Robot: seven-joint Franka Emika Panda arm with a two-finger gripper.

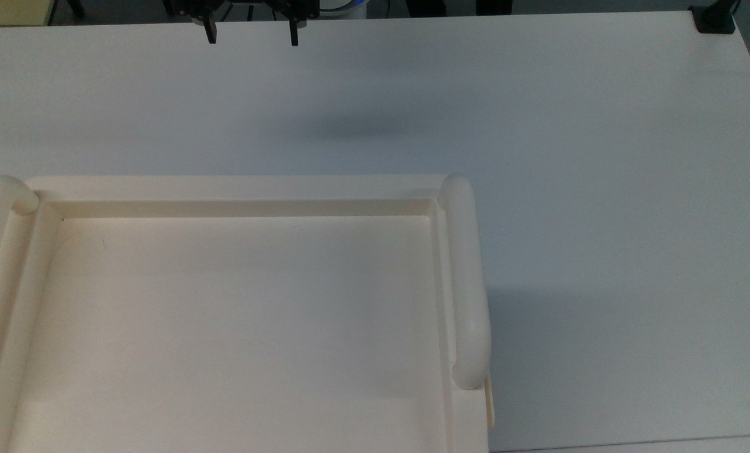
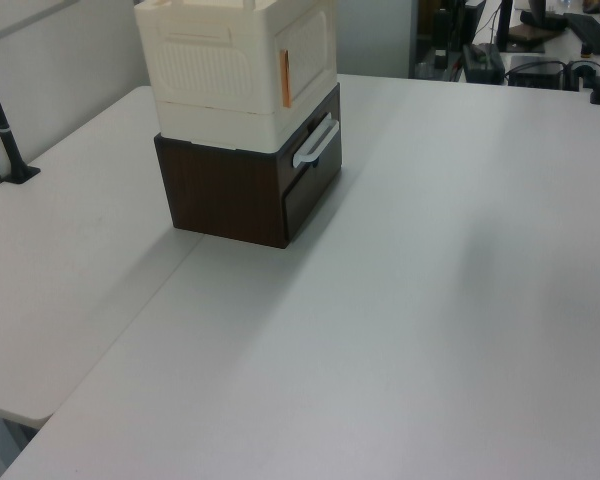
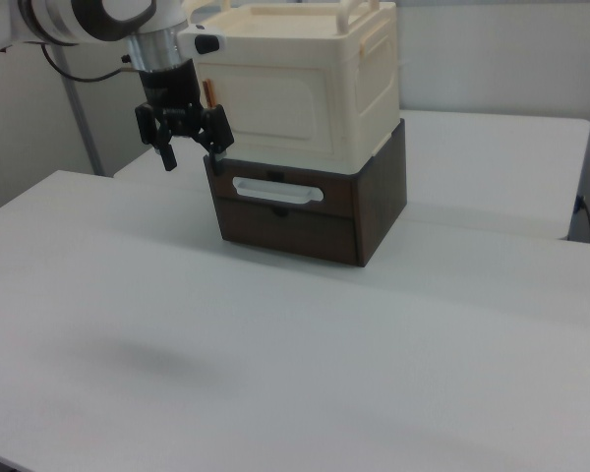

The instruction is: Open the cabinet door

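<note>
**benchrat:** Right now the gripper (image 3: 192,147) is hanging in the air with its fingers spread apart, gripping nothing. In the top view it's hovering well out in front of the middle of the cabinet door (image 3: 275,103). That door is looking closed to me, sitting flush on the front face of the cabinet (image 1: 243,189). The whole cream box is riding on top of a dark brown drawer unit (image 3: 305,221), toward the worktop's far edge in the right view.

**pandafan:** That stacking is what's worrying me. I'm guessing the cabinet is light plastic and isn't fixed down. So if the arm is pulling on a stiff door, it's probably dragging or tipping the box off the drawer unit instead of swinging the panel.

**benchrat:** Agreed. Also the only grab point I'm seeing is the small reddish-brown fitting (image 3: 208,90) at the door's left edge in the right view. I can't tell if it's a handle or a hinge. Pulling on the hinge side is going nowhere.

**pandafan:** And it's tiny, so the fingers are likely slipping off it if they're closing a bit too high or low. Drop too far and they're hooking the pale drawer handle (image 3: 278,190) underneath, which is opening the wrong thing.
</note>
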